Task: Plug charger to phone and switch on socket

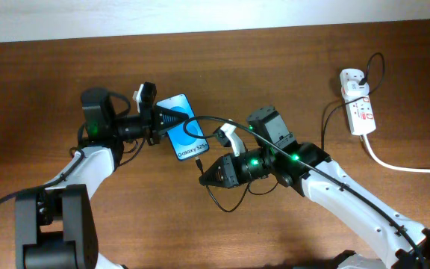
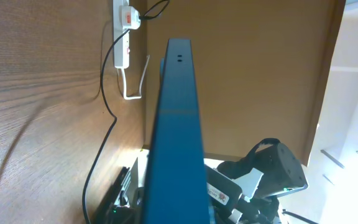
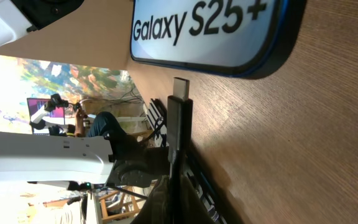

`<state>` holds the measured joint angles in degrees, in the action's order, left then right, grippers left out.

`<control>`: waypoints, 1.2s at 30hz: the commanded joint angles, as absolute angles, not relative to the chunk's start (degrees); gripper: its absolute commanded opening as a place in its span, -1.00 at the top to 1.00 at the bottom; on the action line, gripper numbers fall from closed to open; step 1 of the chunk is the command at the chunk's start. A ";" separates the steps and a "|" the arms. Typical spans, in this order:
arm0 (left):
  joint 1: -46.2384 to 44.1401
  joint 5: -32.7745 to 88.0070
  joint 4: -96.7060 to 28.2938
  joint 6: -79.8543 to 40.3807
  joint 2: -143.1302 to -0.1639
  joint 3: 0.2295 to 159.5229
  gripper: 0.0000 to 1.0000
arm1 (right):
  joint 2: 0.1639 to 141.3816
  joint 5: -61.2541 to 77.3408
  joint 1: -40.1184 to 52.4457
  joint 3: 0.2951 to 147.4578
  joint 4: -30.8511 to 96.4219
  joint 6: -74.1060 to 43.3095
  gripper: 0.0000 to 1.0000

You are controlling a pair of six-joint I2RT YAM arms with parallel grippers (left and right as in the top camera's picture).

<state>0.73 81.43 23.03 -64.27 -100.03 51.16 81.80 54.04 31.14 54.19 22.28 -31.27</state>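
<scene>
The phone (image 1: 182, 128) has a blue screen reading "Galaxy S25+" and is held above the wooden table. My left gripper (image 1: 157, 121) is shut on its far end; its blue edge (image 2: 178, 124) fills the left wrist view. My right gripper (image 1: 209, 173) is shut on the charger's black plug (image 3: 179, 118), whose metal tip sits just short of the phone's bottom edge (image 3: 229, 37). The black cable (image 1: 290, 146) runs across to the white adapter (image 1: 353, 78) in the socket (image 1: 359, 104), a white strip with red marks. The socket also shows in the left wrist view (image 2: 124, 34).
The socket's thick white cord (image 1: 402, 164) trails off the right side. A loop of black cable (image 1: 226, 203) lies under my right arm. A pale wall strip borders the table's far edge.
</scene>
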 commanded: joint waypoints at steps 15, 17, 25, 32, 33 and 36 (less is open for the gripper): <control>0.73 80.55 23.38 -63.05 -99.00 51.94 1.00 | 80.62 54.78 31.48 54.30 22.02 -30.89 0.92; 0.40 80.55 23.38 -63.05 -99.00 51.94 1.00 | 80.62 54.78 31.48 54.30 21.98 -30.89 0.92; -0.47 81.84 23.38 -62.19 -99.00 51.94 1.00 | 80.62 53.28 31.48 54.30 21.65 -30.89 0.92; -0.05 81.89 23.35 -62.22 -99.00 51.94 1.00 | 80.62 53.28 31.48 54.30 23.09 -30.92 0.92; -0.05 82.06 23.35 -62.22 -99.00 51.94 1.00 | 80.62 53.23 31.48 54.30 23.09 -30.89 0.92; -0.05 83.22 23.38 -62.17 -99.00 51.94 1.00 | 80.62 51.48 31.46 54.30 22.96 -30.89 0.92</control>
<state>-0.36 80.51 23.03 -63.40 -100.03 51.16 81.80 53.47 31.14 54.19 23.14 -31.27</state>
